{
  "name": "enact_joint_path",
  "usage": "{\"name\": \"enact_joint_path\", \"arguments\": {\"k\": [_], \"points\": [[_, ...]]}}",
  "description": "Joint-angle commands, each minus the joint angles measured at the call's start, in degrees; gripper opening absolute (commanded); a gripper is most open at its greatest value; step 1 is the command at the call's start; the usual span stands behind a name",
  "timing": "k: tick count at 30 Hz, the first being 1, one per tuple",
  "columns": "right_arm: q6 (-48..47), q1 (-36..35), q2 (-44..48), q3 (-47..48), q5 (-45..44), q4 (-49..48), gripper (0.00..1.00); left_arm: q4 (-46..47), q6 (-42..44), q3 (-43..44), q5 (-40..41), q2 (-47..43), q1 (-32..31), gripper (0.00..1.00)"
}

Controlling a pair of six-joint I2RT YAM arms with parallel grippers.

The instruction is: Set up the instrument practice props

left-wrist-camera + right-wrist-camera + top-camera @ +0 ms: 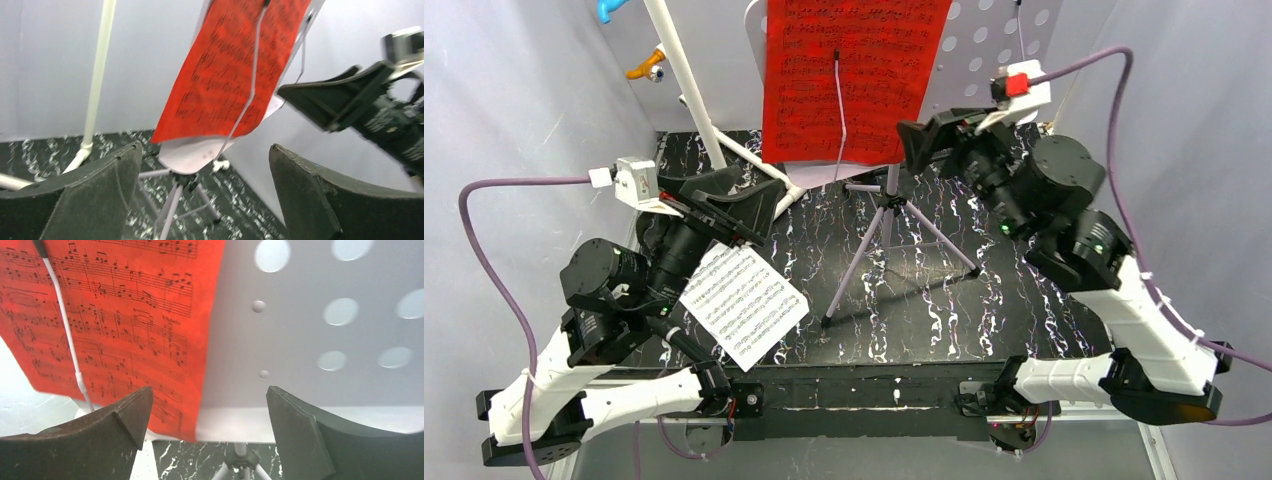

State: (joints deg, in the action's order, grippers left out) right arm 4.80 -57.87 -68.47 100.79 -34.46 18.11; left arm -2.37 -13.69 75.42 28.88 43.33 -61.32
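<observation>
The lilac perforated music stand [984,45] stands on its tripod legs [879,235] at the middle back of the table. The red music sheet [854,80] rests on the left half of its desk, under a thin wire page holder [838,100]. The white music sheet [744,305] lies by my left arm at the front left. My left gripper [764,208] is open and empty, left of the stand. My right gripper [921,143] is open and empty, close in front of the stand's lower right edge. The microphone is partly hidden by my left arm.
A white PVC pipe frame [686,85] rises at the back left, with a blue [609,8] and an orange clip [646,68] near it. Grey walls close in the black marbled table [984,310] on three sides. The right gripper [340,100] shows in the left wrist view.
</observation>
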Motion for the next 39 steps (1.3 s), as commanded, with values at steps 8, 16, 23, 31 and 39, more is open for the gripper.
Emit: {"name": "enact_joint_path", "arguments": {"k": [8, 16, 23, 31, 39], "points": [[4.76, 0.12, 1.07, 2.59, 5.85, 5.42, 0.81, -24.15, -1.68, 14.84, 10.14, 7.13, -0.19, 0.98], [7.49, 0.12, 0.35, 1.3, 4.83, 1.37, 0.86, -23.54, 1.55, 20.24, 14.22, 11.7, -0.15, 1.0], [7.15, 0.12, -0.76, 0.64, 3.88, -1.21, 0.71, -22.82, 7.46, 24.64, 17.57, 18.46, 0.24, 1.0], [1.93, 0.21, -0.39, -2.57, 5.49, -10.14, 0.37, -21.06, 7.6, 22.41, 16.5, 18.82, 0.65, 0.93], [-3.77, 0.32, -1.89, -0.23, 4.72, -14.01, 0.04, -20.41, 6.26, 18.28, 15.19, 16.13, 0.68, 0.81]]}}
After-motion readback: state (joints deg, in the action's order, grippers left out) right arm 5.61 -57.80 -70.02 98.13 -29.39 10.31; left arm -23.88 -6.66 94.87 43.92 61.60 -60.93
